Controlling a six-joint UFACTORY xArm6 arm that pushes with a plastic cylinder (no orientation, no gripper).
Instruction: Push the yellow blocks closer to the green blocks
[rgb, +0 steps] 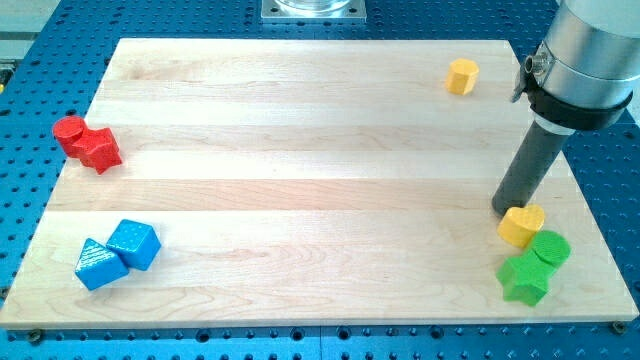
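Observation:
A yellow heart-shaped block (522, 225) lies at the view's right, touching or nearly touching the green cylinder (550, 248) just below it. A green star-shaped block (524, 278) sits against the cylinder, near the board's bottom right corner. A second yellow block, a hexagon (462, 76), lies alone near the view's top right. My tip (504, 209) rests on the board right at the upper left edge of the yellow heart, far below the yellow hexagon.
A red cylinder (70, 132) and a red star-shaped block (100, 150) touch at the view's left. A blue cube (134, 244) and a blue triangular block (99, 265) sit together at the bottom left. The wooden board (300, 190) lies on a blue perforated table.

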